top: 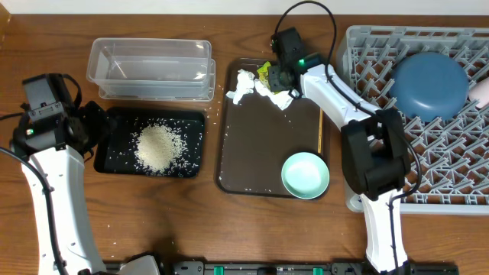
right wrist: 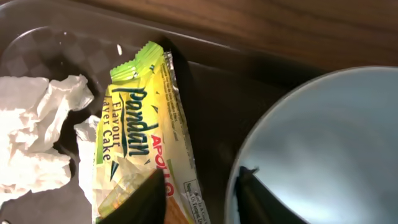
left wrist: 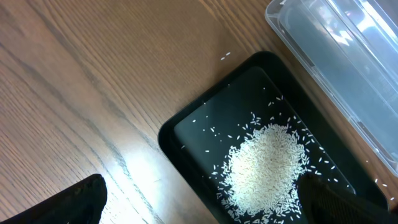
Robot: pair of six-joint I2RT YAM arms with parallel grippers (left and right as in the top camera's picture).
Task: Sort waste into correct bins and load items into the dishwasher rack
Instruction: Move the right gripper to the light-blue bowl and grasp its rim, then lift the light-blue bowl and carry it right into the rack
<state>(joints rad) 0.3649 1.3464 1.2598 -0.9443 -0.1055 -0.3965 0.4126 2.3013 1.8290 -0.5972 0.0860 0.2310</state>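
The left gripper (top: 92, 128) hangs wide open at the near-left corner of the black tray (top: 114, 156), which holds rice (top: 158, 147). On the brown tray (top: 260, 153), beside the tissues (top: 244, 84), the right gripper (right wrist: 200, 193) straddles the snack wrapper's (right wrist: 143, 137) end; I cannot tell whether it grips. A blue dish (top: 430, 82) sits in the rack (top: 451, 168).
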